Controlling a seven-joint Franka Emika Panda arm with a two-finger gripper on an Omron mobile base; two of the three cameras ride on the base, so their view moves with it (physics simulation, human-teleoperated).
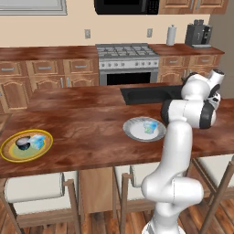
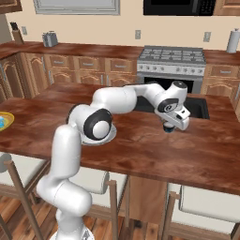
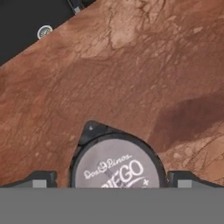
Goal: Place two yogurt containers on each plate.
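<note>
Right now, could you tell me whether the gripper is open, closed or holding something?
Gripper: open, its fingertips either side of a dark yogurt container on the counter, not closed on it.

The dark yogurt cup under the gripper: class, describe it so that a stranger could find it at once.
Start at the black sink set in the wooden island counter. Just in front of it, the open gripper stands over a dark yogurt cup on bare wood. Its grey printed lid and its place off both plates mark it out.
</note>
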